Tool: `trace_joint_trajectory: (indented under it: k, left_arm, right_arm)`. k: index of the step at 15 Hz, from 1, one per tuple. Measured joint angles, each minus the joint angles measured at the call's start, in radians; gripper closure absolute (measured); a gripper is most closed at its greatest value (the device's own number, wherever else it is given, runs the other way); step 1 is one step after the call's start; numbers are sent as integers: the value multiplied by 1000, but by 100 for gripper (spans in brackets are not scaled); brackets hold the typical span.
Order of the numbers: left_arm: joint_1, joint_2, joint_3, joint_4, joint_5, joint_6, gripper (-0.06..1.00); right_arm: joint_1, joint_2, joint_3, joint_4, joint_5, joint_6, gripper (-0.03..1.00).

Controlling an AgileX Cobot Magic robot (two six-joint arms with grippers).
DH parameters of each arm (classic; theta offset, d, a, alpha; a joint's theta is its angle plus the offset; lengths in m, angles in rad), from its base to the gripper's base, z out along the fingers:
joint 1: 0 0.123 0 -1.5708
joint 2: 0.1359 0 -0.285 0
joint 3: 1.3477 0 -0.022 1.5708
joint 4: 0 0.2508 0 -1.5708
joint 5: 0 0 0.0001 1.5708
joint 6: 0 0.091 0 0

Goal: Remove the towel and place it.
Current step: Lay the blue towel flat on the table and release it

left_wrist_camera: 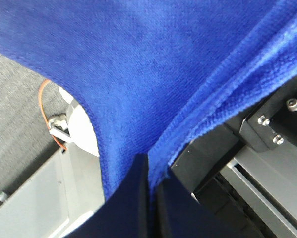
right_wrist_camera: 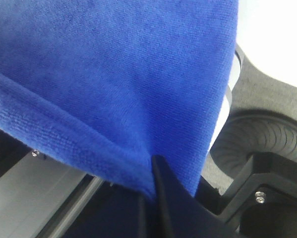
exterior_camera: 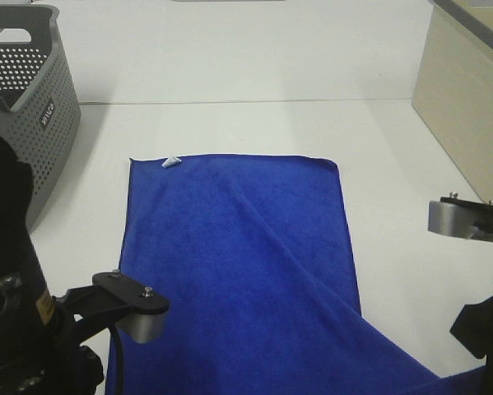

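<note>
The royal-blue towel [exterior_camera: 238, 263] lies spread on the white table [exterior_camera: 254, 66], its far edge straight and a small white tag [exterior_camera: 171, 161] at its far left corner. A diagonal fold runs toward the near right, where the cloth lifts off the table. In the left wrist view my left gripper [left_wrist_camera: 151, 173] is shut on a near edge of the towel [left_wrist_camera: 138, 64], which drapes away from the fingers. My right gripper [right_wrist_camera: 150, 173] is likewise shut on the towel [right_wrist_camera: 113, 64], pinching a hemmed edge. Both sets of fingertips are below the frame in the exterior high view.
A grey perforated basket [exterior_camera: 32, 90] stands at the far left of the table. A beige box [exterior_camera: 468, 107] sits at the far right. My left arm's housing [exterior_camera: 135, 304] and right arm's housing [exterior_camera: 468, 220] hang over the near corners.
</note>
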Motion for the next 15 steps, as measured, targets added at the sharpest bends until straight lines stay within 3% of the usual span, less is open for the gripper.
trace_joint_trajectory:
  k: [6, 11, 15]
  left_arm:
    - [0, 26, 0, -30, 75, 46, 94]
    - [0, 114, -3, -34, 60, 55, 94]
    - [0, 138, -4, -19, 113, 70, 94]
  right_arm:
    - [0, 220, 0, 11, -3, -73, 95]
    - [0, 376, -1, 19, -6, -120, 95]
    - [0, 391, 21, 87, -6, -150, 95]
